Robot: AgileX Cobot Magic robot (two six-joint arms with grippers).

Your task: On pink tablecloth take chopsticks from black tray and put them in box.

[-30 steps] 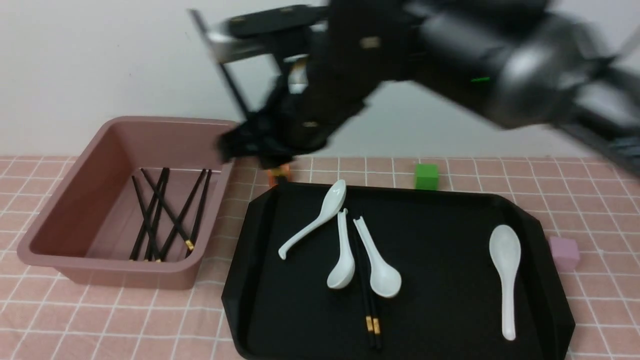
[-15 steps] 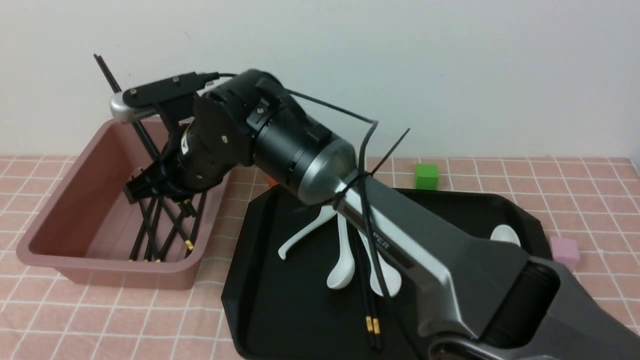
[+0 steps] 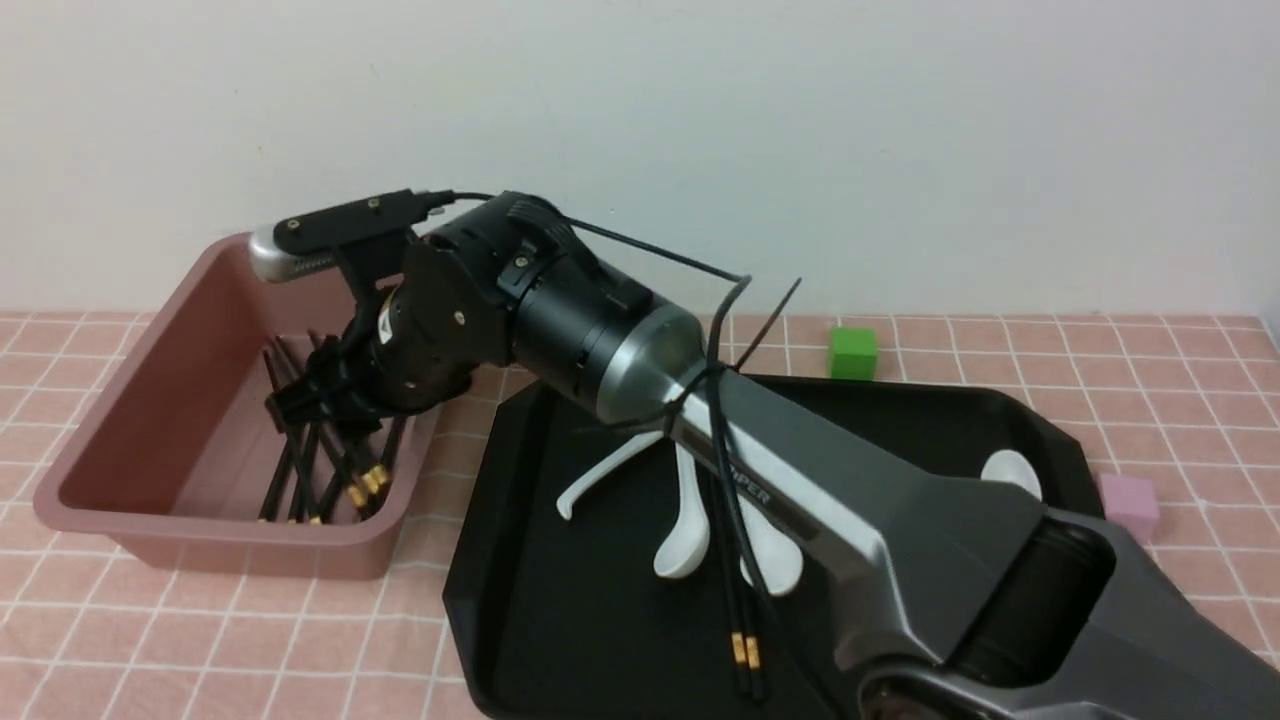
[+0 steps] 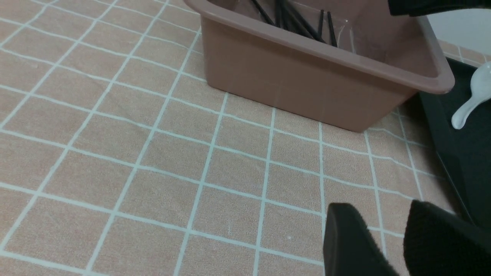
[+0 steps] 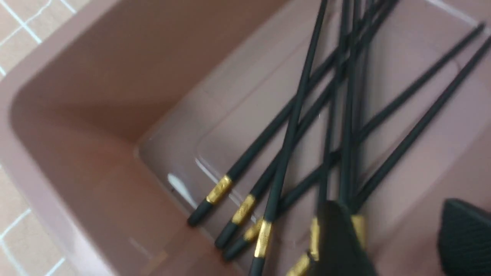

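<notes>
Front view: right gripper (image 3: 305, 405) is down in the box (image 3: 120, 400), jaws parted and empty above the chopsticks (image 5: 290, 126) piled there. Your likely next target: the chopstick pair (image 3: 742, 625) on the black tray (image 3: 560, 620). It lies right of and nearer than those jaws, long axis near-to-far, thin and black, gold bands at the near end, tips between 2 spoons (image 3: 684, 545). Left gripper (image 4: 397, 245) hovers over pink tablecloth (image 4: 115, 153), jaws slightly apart; right one looks better placed.

Front view: white lettering (image 3: 752, 492) on the grey forearm link of the right arm (image 3: 860, 530), running along the link toward 5 o'clock. "PER" is legible; the leading letters are crossed by a black cable (image 3: 722, 440). Small pale sticker (image 3: 385, 320) on the wrist housing, at 10 o'clock from the lettering: too small to read.
</notes>
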